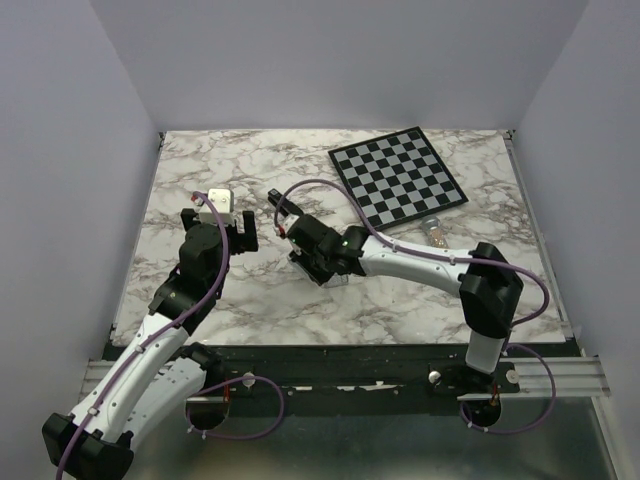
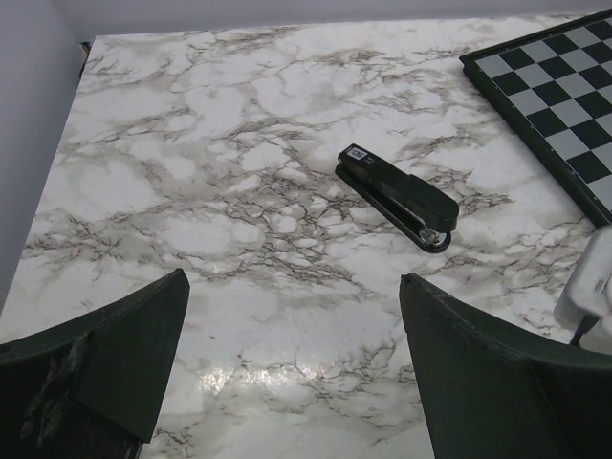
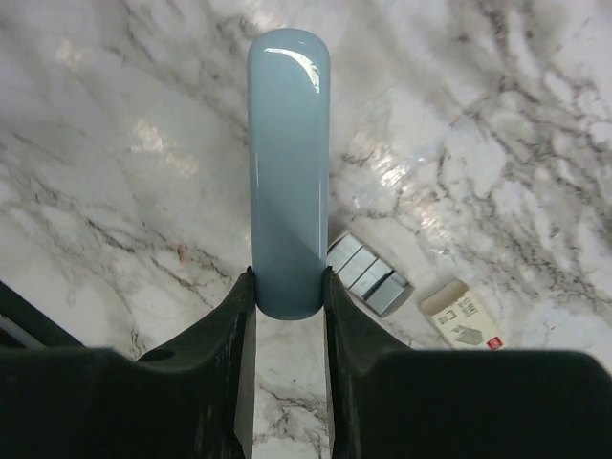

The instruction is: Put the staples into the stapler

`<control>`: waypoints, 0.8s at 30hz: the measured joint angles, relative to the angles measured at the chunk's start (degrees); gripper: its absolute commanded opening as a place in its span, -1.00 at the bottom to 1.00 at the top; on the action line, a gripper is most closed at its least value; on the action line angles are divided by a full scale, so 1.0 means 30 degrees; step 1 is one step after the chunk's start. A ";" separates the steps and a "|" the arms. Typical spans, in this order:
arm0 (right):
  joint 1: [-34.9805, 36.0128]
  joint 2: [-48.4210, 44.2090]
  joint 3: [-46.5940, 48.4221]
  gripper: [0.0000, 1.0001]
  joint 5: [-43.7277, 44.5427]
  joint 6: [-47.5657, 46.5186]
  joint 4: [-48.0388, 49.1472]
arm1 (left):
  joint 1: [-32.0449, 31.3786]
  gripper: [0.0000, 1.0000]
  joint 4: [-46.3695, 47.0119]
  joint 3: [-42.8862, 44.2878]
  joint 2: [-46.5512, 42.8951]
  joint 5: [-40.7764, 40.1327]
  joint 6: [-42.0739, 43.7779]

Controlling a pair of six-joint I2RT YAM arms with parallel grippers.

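Note:
The black stapler point(image 2: 397, 196) lies closed on the marble table, ahead and to the right of my open left gripper point(image 2: 292, 373), which has nothing between its fingers. From above, the stapler point(image 1: 283, 210) sits between the two wrists. My right gripper point(image 3: 287, 282) is shut on the near end of a pale blue rounded cylinder point(image 3: 289, 163) that points away from it over the table. The staples point(image 3: 368, 277), a short silver strip, lie on the marble just right of that cylinder. From above, the right gripper point(image 1: 318, 270) is low over the table's middle, and the staples show in part beside it.
A small cream box point(image 3: 462, 314) lies right of the staples. A checkerboard point(image 1: 397, 177) rests at the back right, with a small clear tube point(image 1: 433, 232) near its front edge. Walls enclose the table on three sides.

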 measured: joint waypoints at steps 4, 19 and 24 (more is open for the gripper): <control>-0.1013 0.0160 0.1581 -0.77 0.0554 0.0415 -0.0051 | 0.0015 0.98 0.0000 -0.0007 0.0000 0.0007 0.0007; -0.7002 0.3818 0.5836 -0.76 0.0809 0.1392 -0.0444 | 0.0554 0.98 0.0015 -0.0087 -0.0117 0.0182 -0.0080; -0.7424 0.6251 0.7271 -0.33 0.0758 0.1530 -0.0590 | 0.0962 0.98 0.0087 -0.0175 -0.0474 0.0379 -0.0299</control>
